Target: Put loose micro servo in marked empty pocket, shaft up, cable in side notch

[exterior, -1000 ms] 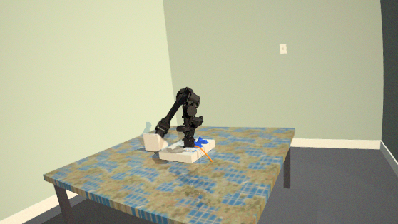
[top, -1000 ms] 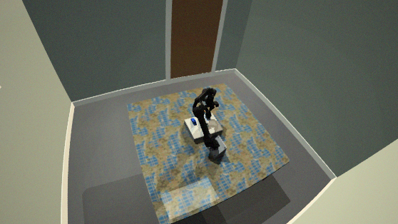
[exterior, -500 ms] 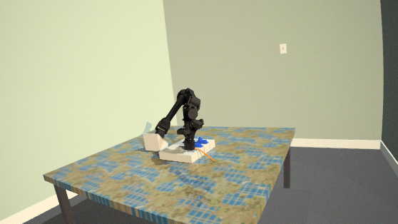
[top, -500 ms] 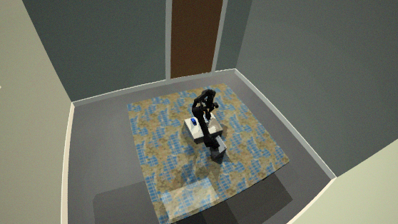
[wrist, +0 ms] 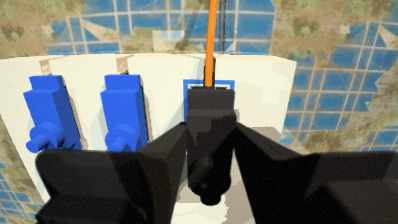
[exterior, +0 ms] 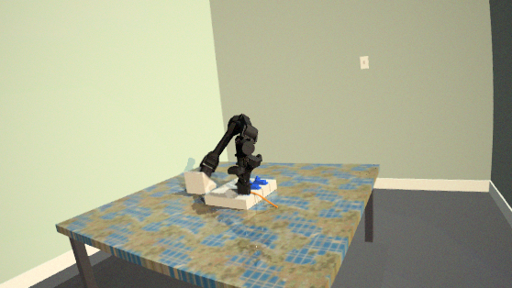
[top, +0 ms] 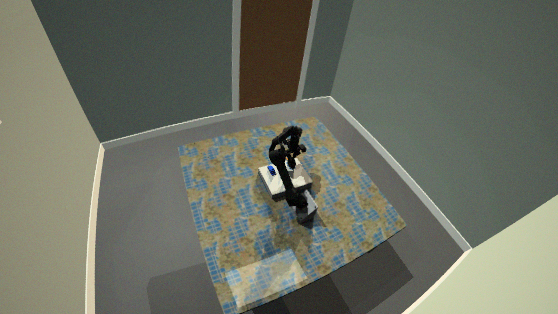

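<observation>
My gripper (top: pixel 291 164) (exterior: pixel 244 190) (wrist: pixel 209 128) is shut on the black micro servo (wrist: pixel 211 102), one finger on each side. The servo is over the marked pocket, whose blue outline (wrist: pixel 185 102) shows around its cable end; its body hides most of the pocket. The output shaft end (wrist: pixel 210 199) faces the wrist camera. The orange cable (wrist: pixel 212 40) (exterior: pixel 267 200) leaves the far end, runs above the side notch and past the edge of the white deck (wrist: pixel 260 92) (exterior: pixel 225 200) (top: pixel 274 186). Whether the ears touch the deck cannot be told.
Two blue servos (wrist: pixel 56 107) (wrist: pixel 125 107) sit in the deck beside the pocket, left of my gripper in the wrist view, with shafts sticking up. A pale block (exterior: pixel 194 182) stands by the arm's base. The deck rests on the patterned table (exterior: pixel 151 229) (top: pixel 350 210).
</observation>
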Available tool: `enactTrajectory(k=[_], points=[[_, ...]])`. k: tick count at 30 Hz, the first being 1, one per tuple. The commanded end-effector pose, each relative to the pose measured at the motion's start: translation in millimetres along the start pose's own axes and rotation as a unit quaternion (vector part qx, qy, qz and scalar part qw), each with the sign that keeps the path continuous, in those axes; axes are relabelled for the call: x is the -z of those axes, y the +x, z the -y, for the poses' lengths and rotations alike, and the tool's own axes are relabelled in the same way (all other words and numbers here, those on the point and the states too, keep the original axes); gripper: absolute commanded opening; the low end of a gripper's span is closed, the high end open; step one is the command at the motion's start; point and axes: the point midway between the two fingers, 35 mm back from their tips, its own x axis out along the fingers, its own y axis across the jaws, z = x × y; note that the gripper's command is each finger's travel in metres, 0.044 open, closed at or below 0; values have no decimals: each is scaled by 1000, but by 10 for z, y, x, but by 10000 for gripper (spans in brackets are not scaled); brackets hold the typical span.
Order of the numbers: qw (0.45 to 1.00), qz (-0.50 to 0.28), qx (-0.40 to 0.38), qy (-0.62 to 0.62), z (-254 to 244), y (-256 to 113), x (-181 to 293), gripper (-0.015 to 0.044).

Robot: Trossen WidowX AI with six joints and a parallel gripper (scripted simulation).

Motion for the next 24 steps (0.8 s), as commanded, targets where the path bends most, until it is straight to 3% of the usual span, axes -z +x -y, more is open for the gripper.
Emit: enactTrajectory(k=[1, 24], points=[[1000, 5, 0, 3, 11, 23, -5, 0], [1000, 5, 0, 3, 8, 293, -8, 0]])
